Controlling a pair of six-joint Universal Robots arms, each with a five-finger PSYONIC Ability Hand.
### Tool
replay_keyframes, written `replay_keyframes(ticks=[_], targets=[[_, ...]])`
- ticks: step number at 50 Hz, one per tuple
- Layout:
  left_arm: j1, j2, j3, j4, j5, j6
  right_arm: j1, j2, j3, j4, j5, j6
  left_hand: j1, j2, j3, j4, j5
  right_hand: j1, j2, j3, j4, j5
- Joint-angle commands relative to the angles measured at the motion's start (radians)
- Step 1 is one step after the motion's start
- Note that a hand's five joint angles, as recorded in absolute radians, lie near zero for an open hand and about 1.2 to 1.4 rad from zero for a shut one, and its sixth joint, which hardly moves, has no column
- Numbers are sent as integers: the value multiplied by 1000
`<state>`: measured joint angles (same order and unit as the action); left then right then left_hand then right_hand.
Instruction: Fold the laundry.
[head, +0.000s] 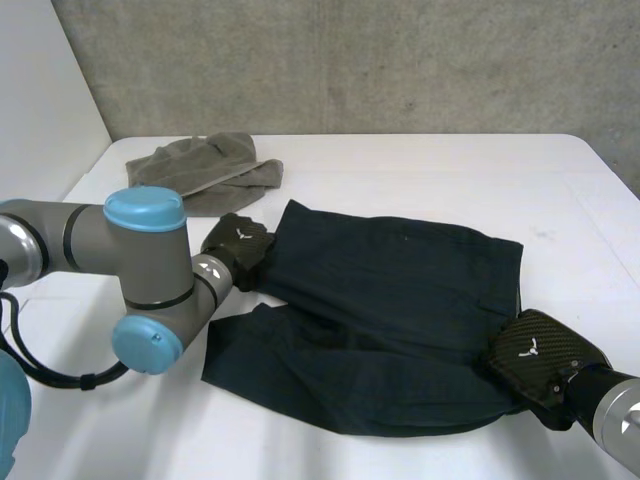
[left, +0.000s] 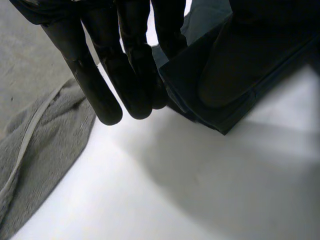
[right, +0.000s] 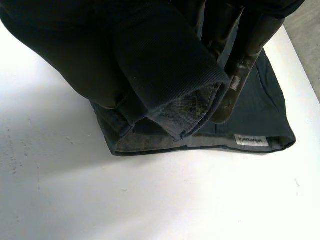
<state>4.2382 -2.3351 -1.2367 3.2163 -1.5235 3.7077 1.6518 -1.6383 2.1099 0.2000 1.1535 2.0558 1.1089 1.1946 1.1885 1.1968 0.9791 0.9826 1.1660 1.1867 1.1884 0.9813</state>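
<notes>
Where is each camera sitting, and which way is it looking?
Head view: behind the arms, looking down at the table; left hand and right hand show.
Left wrist view: on the left wrist, looking along the left hand at the grey cloth.
Right wrist view: on the right wrist, looking along the right hand, which grips the dark garment.
All three share the dark garment.

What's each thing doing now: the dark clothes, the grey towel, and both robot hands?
dark garment, lying loosely on the table, held at two ends
grey towel, crumpled, untouched
left hand, shut, pinching the garment's corner
right hand, shut on the garment's edge
</notes>
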Motion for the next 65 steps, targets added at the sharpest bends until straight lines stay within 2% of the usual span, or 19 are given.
replay_keyframes(ticks=[1, 4, 5, 6, 7, 8, 14, 20, 22, 27, 33, 38, 45, 46, 48, 55, 60, 62, 65], targets=[[-12, -1, -21, -18, -96, 0, 2, 0, -1, -13, 0, 1, 287, 202, 208, 199, 243, 414, 230, 210, 208, 240], [-14, -4, -21, -24, -112, -2, 2, 0, -1, -13, 0, 1, 287, 202, 208, 199, 243, 414, 230, 210, 208, 240], [-14, -3, -21, -24, -110, -2, 2, 0, -2, -13, 2, 1, 160, 74, 80, 72, 115, 414, 230, 210, 208, 240], [-14, -3, -21, -24, -110, -3, 2, 0, -2, -13, 0, 1, -68, -154, -148, -156, -113, 414, 230, 210, 208, 240], [-15, 0, -21, -24, -110, -5, 2, 0, -4, -13, 0, 1, -544, -630, -624, -632, -589, 414, 230, 210, 208, 240], [-15, 2, -21, -24, -112, -5, 2, 0, -4, -14, 0, 3, -680, -765, -759, -768, -724, 414, 230, 210, 208, 240], [-14, 78, -39, -24, -113, -18, 2, 6, -14, -13, 0, 33, -784, -869, -863, -872, -828, 414, 230, 210, 208, 240], [-9, 269, -168, -26, -83, -51, 3, 14, -27, -13, 0, 44, -740, -826, -819, -828, -785, 414, 230, 210, 208, 240], [-12, 308, -210, -27, -49, -67, 3, 14, -30, -13, 0, 44, -722, -808, -802, -810, -767, 414, 230, 210, 208, 240], [-18, 414, -367, -26, 121, -84, 2, 14, -33, -13, 0, 44, -661, -746, -740, -748, -705, 414, 230, 210, 208, 240], [-27, 424, -440, -23, 203, -83, 2, 14, -36, -13, 2, 44, -578, -664, -658, -666, -623, 414, 230, 210, 208, 240], [-44, 353, -431, -21, 203, -78, 2, 14, -36, -13, 3, 50, -488, -573, -567, -576, -532, 414, 230, 210, 208, 240], [-69, 266, -386, -23, 194, -78, -3, 12, -53, -11, 2, 98, -24, -110, -104, -112, -69, 414, 230, 210, 208, 240], [-73, 263, -380, -24, 192, -78, -3, 12, -56, -11, 3, 101, 128, 42, 48, 40, 83, 414, 230, 210, 208, 240], [-77, 266, -376, -23, 191, -77, -6, 12, -63, -11, 5, 110, 287, 201, 207, 199, 242, 414, 230, 210, 208, 240], [-78, 348, -319, 26, 126, -91, 3, 17, -117, -13, 17, 156, 287, 202, 208, 199, 243, 414, 230, 210, 208, 240], [-75, 359, -236, 112, 108, -95, 9, 124, -270, -17, 46, 288, 287, 202, 208, 199, 243, 414, 230, 210, 208, 240], [-75, 318, -170, 137, 106, -95, 25, 173, -329, -17, 64, 319, 287, 202, 208, 199, 243, 414, 230, 210, 208, 240], [-70, 184, -37, 143, 89, -92, 77, 293, -470, -17, 146, 349, 287, 202, 208, 199, 243, 414, 230, 210, 208, 240]])
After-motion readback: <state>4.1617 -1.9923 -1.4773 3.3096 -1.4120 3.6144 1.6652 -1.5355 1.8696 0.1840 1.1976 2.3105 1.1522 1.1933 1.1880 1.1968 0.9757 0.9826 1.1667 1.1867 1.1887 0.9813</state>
